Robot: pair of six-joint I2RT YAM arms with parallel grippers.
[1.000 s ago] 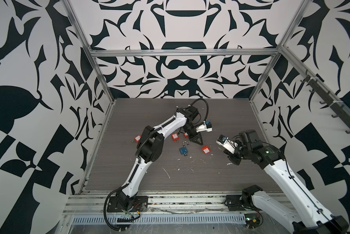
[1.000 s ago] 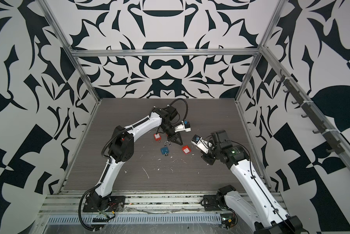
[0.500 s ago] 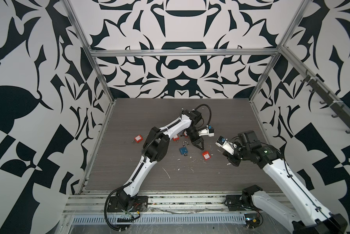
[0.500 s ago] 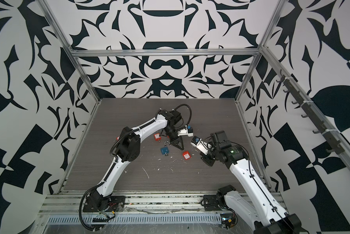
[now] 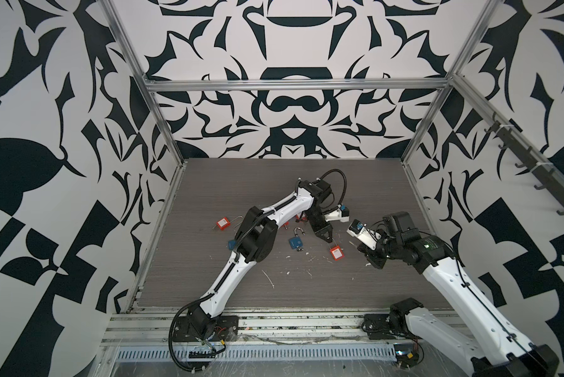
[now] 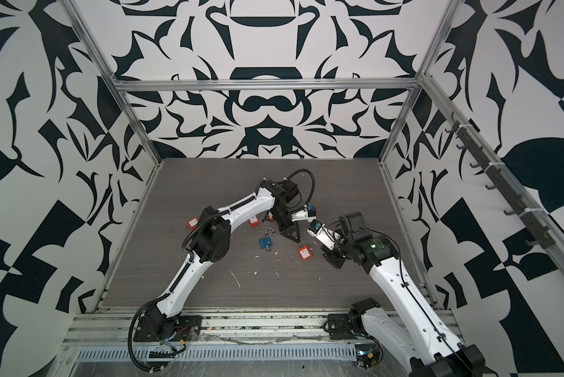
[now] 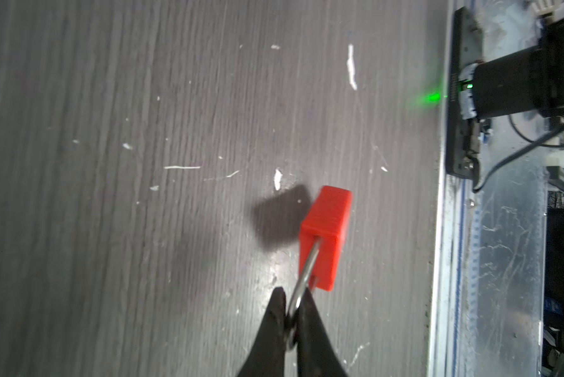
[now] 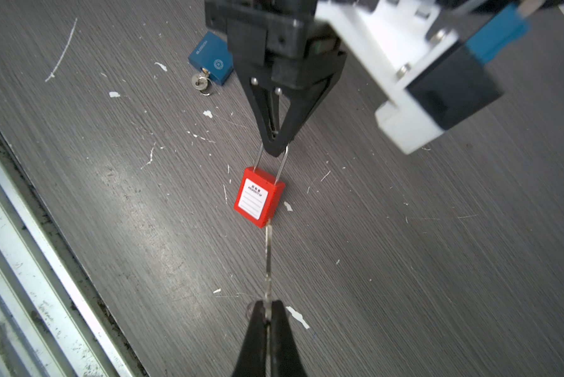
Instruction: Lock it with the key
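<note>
now we hold the red padlock over the table by its metal loop, with the left gripper closed tight on it. our right gripper is closed on the key. its long blade lies in one line with the padlock body and points at the underside. whether the tip is already inside, we cannot tell.

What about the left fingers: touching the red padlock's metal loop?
Touching. The left wrist view shows the left fingers pinching the metal loop of the red padlock.
</note>
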